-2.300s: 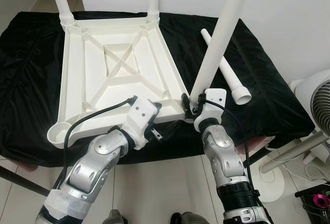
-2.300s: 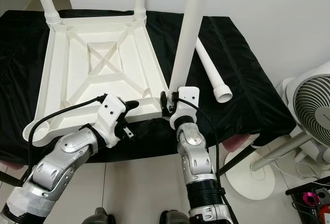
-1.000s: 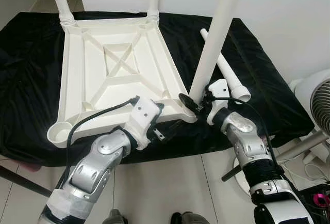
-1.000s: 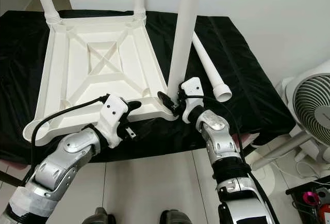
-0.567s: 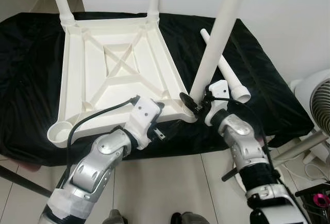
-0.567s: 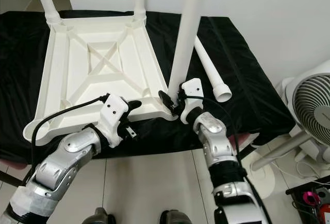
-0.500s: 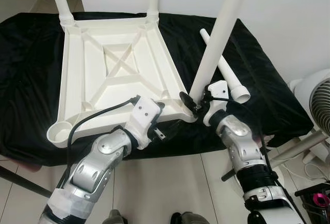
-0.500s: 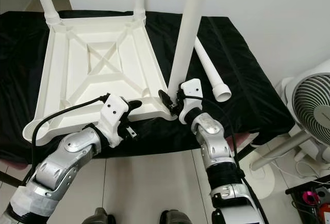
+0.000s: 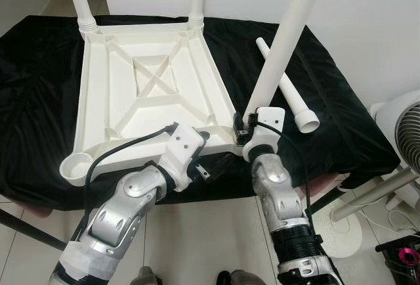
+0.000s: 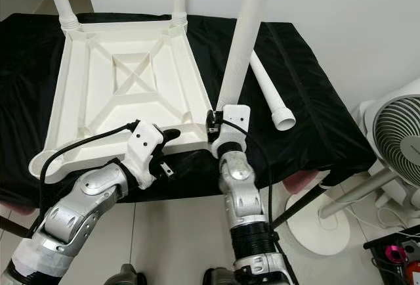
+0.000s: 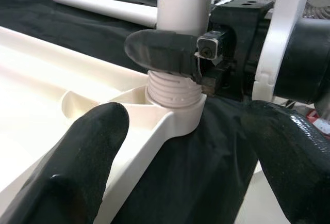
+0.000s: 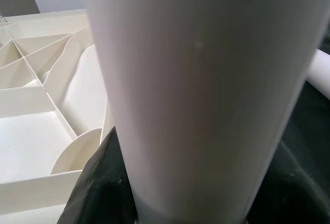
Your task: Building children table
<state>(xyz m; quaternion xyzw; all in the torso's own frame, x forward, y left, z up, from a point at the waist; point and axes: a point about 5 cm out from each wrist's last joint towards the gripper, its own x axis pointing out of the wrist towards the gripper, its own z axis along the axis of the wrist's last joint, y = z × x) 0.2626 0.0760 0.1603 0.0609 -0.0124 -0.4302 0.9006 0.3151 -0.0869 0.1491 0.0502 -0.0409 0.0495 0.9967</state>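
The right gripper (image 9: 244, 129) clamps the white table leg (image 9: 279, 48) just above its threaded base, which sits in the near corner socket of the upturned tabletop (image 9: 131, 94) — the left gripper (image 9: 213, 160), fingers spread, straddles that corner's edge.

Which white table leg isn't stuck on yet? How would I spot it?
Find the black cloth with the upside-down white tabletop on it. To the tabletop's right, past the leg gripped by the right tool, lies the loose leg. It is the only leg lying flat on the cloth; the others stand upright in corner sockets.
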